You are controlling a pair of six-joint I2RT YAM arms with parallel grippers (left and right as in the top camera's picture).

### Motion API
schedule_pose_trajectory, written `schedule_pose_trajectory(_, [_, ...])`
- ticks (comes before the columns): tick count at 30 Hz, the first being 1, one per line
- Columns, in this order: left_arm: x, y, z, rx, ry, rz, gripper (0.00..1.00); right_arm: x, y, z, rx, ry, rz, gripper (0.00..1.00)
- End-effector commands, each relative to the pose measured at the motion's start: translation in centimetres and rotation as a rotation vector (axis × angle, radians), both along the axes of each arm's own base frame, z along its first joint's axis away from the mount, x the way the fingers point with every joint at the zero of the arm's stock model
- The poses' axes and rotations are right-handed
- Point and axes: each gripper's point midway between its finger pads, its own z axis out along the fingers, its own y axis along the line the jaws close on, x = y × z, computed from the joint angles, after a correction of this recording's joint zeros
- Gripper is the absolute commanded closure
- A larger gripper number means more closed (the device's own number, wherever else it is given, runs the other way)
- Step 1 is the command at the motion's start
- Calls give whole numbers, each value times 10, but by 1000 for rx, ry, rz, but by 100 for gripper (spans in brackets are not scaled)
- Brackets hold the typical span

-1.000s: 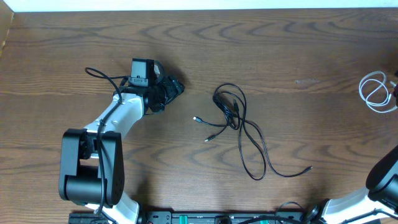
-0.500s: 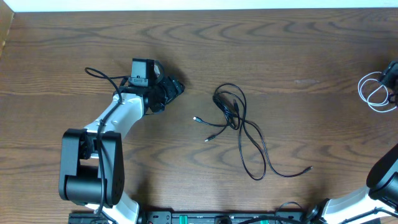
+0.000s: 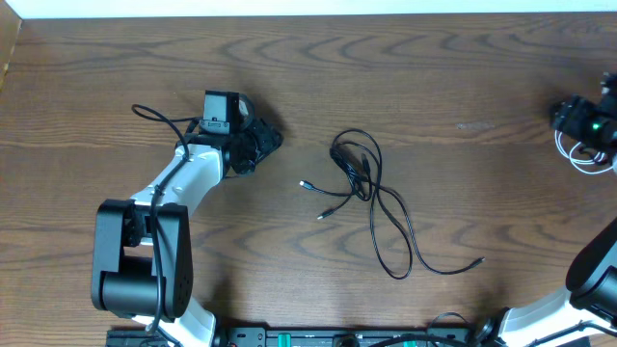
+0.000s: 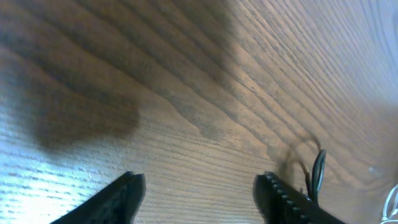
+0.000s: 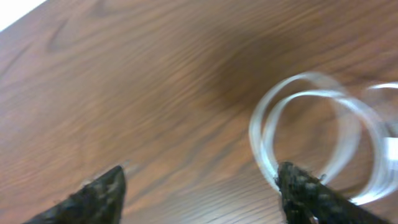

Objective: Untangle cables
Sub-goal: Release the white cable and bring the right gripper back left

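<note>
The long black cable [image 3: 362, 173] lies in loose crossing loops at mid-table, its plug ends spread left and lower right. My left gripper [image 3: 273, 138] hovers to its left, open, with only bare wood between the fingers [image 4: 199, 183]. In the left wrist view a bit of the black cable [image 4: 318, 171] shows past the right finger. The white cable [image 3: 585, 170] is coiled at the far right edge. My right gripper [image 3: 567, 118] hangs over it, open [image 5: 202, 180]. The white loops [image 5: 311, 118] sit beside its right fingertip [image 5: 305, 193], and nothing is held.
The brown wooden table [image 3: 289, 58] stretches wide around the black cable. The left arm's white body and black base [image 3: 145, 260] fill the lower left. A pale wall edge runs along the top of the overhead view.
The right gripper has come in from the right edge and now sits over the white coil. The left gripper's jaws have narrowed somewhat while the arm stayed put.
</note>
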Motion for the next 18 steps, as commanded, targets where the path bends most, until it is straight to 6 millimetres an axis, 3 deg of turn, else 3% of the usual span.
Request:
schedule_pose_trajectory(1, [1,2,0,26,-19,-31,58,2,40,-9,93,12,97,37])
schedule_pose_trajectory(5, [1,1,0,26,-19,-32,92,-4,73,-25,121,67,156,55])
schedule_pose_trajectory(7, [1,0,-1,26,-19,-36,92,-9,91,-36,133,96,188,76])
schedule_pose_trajectory(8, [0,-1,-1,26,-19,-39,92,-13,99,-41,140,111,203,93])
schedule_pose_trajectory(9, [0,-3,-1,26,-19,-42,92,-16,107,-47,146,127,217,99])
schedule_pose_trajectory(15, [-1,-14,1,25,-28,-69,91,-45,145,-79,194,229,268,99])
schedule_pose_trajectory(18, [-1,-22,2,23,-42,-89,70,-63,162,-96,238,294,258,98])
